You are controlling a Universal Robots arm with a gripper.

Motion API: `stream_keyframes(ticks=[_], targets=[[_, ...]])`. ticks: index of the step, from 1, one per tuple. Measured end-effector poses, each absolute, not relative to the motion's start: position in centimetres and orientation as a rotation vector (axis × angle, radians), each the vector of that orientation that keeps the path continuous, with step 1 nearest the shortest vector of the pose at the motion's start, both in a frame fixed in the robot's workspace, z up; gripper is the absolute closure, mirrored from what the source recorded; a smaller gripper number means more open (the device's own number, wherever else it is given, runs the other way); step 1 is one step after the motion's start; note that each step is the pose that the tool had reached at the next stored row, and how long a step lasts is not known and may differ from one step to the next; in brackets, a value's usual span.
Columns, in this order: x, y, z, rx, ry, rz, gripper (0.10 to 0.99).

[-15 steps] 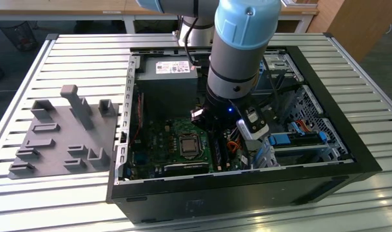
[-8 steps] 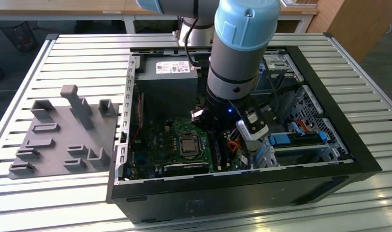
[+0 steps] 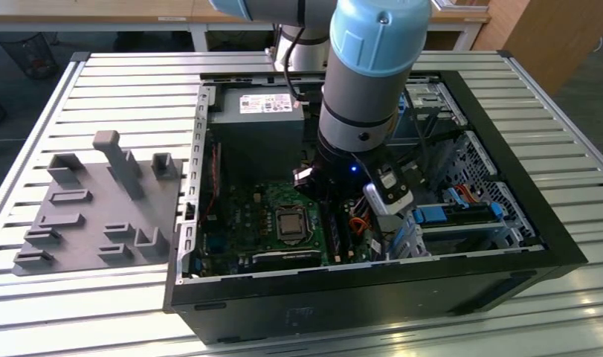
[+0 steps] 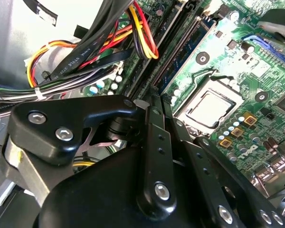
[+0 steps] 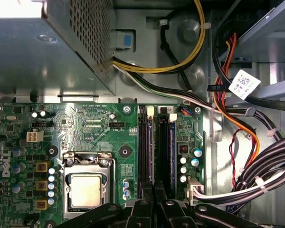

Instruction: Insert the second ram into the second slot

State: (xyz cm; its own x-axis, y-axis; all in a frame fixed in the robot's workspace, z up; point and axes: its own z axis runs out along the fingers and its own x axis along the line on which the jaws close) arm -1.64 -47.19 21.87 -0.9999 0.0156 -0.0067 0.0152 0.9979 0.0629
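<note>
My gripper (image 3: 336, 212) is down inside the open computer case (image 3: 381, 294), low over the memory slots (image 5: 144, 147) of the green motherboard (image 5: 99, 128). In both wrist views its black fingers (image 5: 145, 209) meet tip to tip, so the gripper (image 5: 154, 192) (image 4: 152, 102) is shut, and nothing shows between them. A thin blue-green ram stick (image 5: 171, 147) (image 4: 190, 42) sits edge-up in the slot on the cable side. I cannot tell whether that is the second ram. The slots beside it look dark and bare.
The processor socket (image 5: 85, 190) (image 3: 284, 223) lies beside the slots. The grey power supply (image 3: 256, 111) and bundled cables (image 5: 256, 180) (image 4: 85, 47) crowd the case, with a drive cage (image 3: 460, 216) at the exterior view's right. A grey fixture plate (image 3: 93, 216) lies on the slatted table.
</note>
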Motion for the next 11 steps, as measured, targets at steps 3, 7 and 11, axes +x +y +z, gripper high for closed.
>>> stream_keyframes(ticks=[3,7,11], targets=[[-1.65,-47.18,21.87,0.031,3.133,0.099,0.953],[-1.66,-47.17,21.86,0.042,3.132,0.099,0.953],[-1.66,-47.18,21.76,0.043,3.132,0.101,0.953]])
